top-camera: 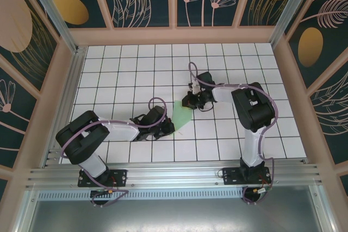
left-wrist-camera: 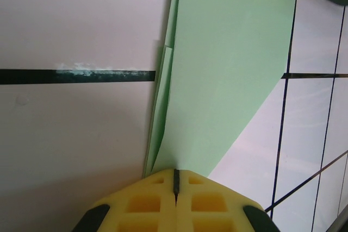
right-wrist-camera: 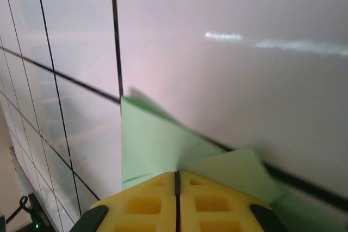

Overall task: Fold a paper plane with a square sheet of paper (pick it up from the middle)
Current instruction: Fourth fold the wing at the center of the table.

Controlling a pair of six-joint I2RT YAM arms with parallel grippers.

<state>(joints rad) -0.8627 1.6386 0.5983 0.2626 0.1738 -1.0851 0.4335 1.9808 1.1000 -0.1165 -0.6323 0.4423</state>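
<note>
There is one piece of green paper, a single folded sheet. In the left wrist view at least two layers can be counted along its edge. It lies on one white tiled worktop.

There are two arms, a left arm and a right arm. Each carries one claw, making two: the left claw and the right claw. Each claw has two yellow fingers, four in all.

Two purple cables can be counted, one looping along each arm. There are two base plates, one under each arm, and one metal rail bearing both.
</note>
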